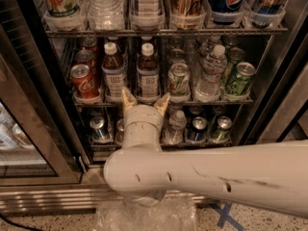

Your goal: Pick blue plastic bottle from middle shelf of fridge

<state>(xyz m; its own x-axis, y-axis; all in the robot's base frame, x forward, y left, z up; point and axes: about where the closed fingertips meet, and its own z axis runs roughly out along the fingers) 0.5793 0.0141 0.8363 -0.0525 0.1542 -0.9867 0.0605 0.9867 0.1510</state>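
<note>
the gripper hangs at the front rail of the fridge's middle shelf, jaws spread, grasping nothing. the bottle stands upright on that shelf, just beyond.

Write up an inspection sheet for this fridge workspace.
surface: middle shelf, a wire rack loaded with drinks.
job's things: blue plastic bottle upright, white cap, at the rack's front.
clutter: like bottle to its left; red can; water bottle; green can.
claw: claw open, just before the blue plastic bottle's base, holding nothing.
cables: a black cable on the floor at the lower left.
surroundings: fridge door open; lower cans on the shelf below; blue tape on the floor.
</note>
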